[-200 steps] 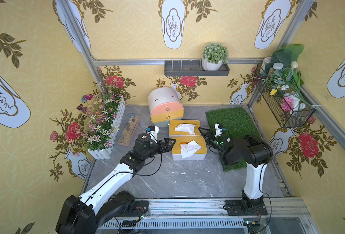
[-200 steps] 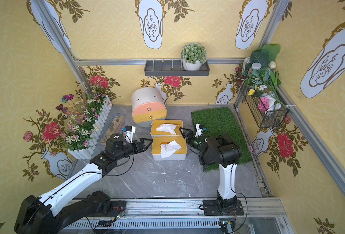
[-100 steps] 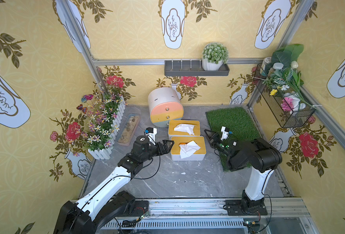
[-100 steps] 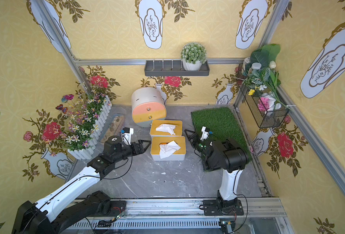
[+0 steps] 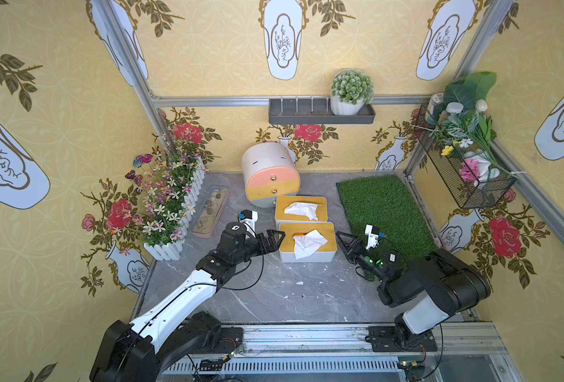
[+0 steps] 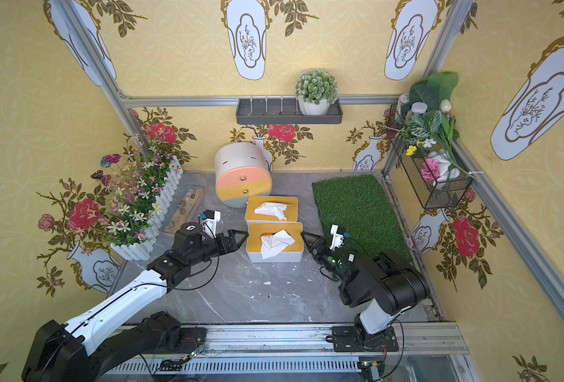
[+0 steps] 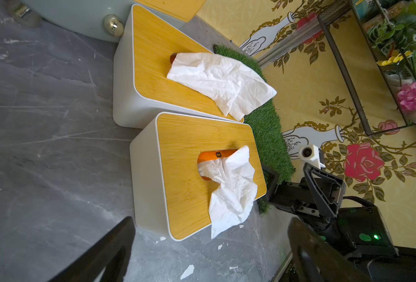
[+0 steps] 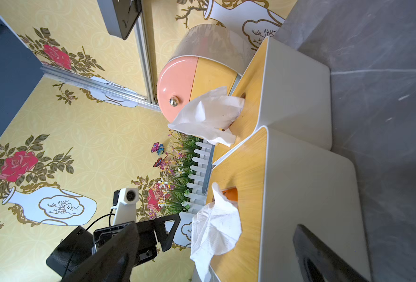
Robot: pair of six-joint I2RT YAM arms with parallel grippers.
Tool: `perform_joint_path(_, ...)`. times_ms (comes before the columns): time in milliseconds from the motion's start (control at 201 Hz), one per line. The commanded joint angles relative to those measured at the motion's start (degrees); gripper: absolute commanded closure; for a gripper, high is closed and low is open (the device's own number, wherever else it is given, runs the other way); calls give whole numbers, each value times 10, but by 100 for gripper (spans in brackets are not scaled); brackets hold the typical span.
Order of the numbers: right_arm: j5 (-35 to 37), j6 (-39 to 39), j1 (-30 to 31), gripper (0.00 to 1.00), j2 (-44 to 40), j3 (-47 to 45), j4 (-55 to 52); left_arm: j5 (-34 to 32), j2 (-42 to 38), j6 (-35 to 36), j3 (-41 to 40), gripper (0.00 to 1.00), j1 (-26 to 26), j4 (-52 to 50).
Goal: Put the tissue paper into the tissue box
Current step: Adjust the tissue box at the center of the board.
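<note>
Two claws are flanking the near box (image 5: 328, 236) in both top views. The left gripper (image 5: 275, 239) is hovering at its 9 o'clock and the right gripper (image 6: 310, 243) at its 3 o'clock, both gaping wide and empty. Over the last second the right one is drawing back toward 5 o'clock, while the left is barely shifting. The tissue (image 5: 307, 243) is still hanging out of the slot (image 7: 211, 156), trailing toward 6 o'clock. By my reading, nothing is going in yet.

Tissue box (image 7: 177, 146): materials
Matt wht plastic w/ wood-grain lid; tissue paper (image 7: 231, 185) on it crinkly, embossed; tabletop (image 7: 43, 146) beneath smooth, stone-look.
</note>
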Motion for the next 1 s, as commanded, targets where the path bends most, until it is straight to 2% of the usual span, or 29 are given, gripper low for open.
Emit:
perform_joint_path(0, 40, -20, 24, 0, -13, 1, 8, 19, 11, -11, -4, 0, 0, 32)
perform_joint_path(304, 87, 0, 72, 0, -1, 8, 5, 41, 44, -29, -9, 0, 0, 63)
perform_joint_path(707, 99, 50, 98, 0, 100, 34, 92, 37, 52, -26, -11, 0, 1, 66)
perform_joint_path(996, 106, 37, 101, 0, 81, 30, 93, 27, 44, -5, 7, 0, 10, 33)
